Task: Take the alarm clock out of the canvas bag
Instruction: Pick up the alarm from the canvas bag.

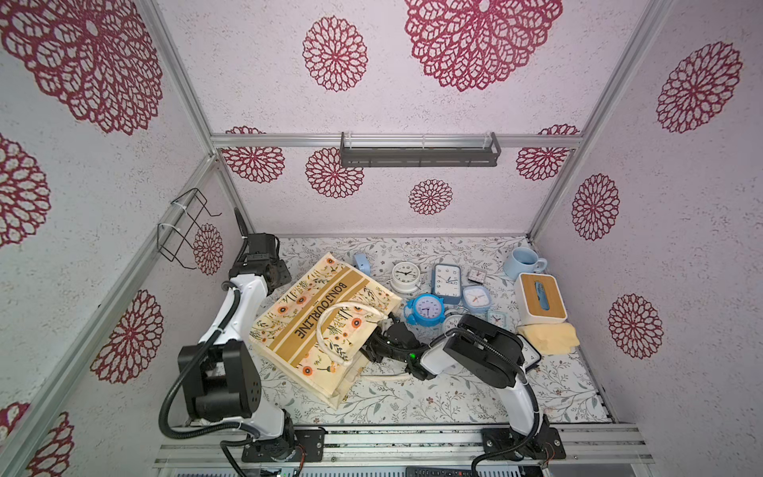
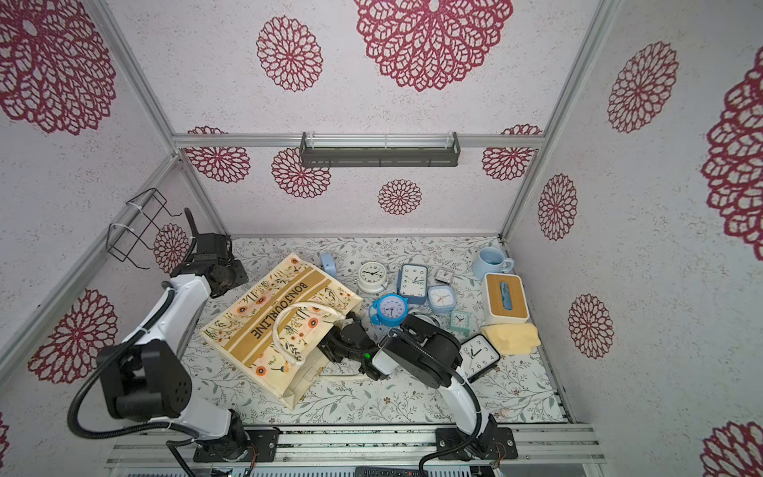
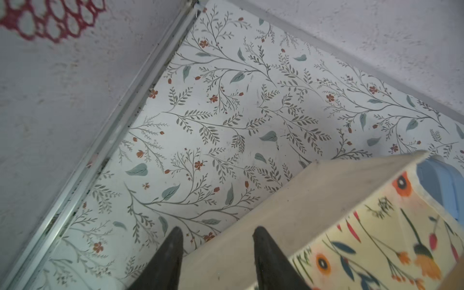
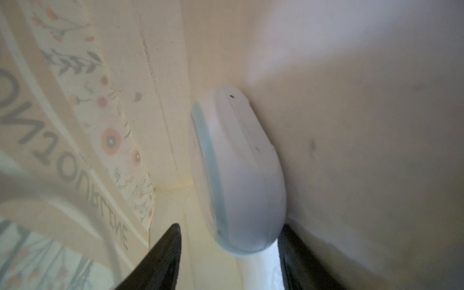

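Though the alarm clock (image 4: 238,170) is not yet out, the reach for it looks nearly made. Pale blue and white, it lies deep inside the canvas bag (image 1: 313,314), against the cream lining (image 4: 364,163). The right gripper (image 4: 229,226) is inside the bag's mouth with its jaws spread either side of the clock's near end. A gap shows on one side, so nothing is grasped. What is left, I judge, is to clamp, draw out and set down.

The bag lies on its side on the left half of the table (image 1: 413,396), base toward the far left corner. There the left gripper (image 3: 218,229) hangs, jaws parted over the base edge; contact is unclear. One handle (image 1: 330,326) loops by the mouth and could snag. Just beside the mouth crowd a blue twin-bell clock (image 1: 425,309) and other clocks (image 1: 446,281). The table's near edge offers bare room.
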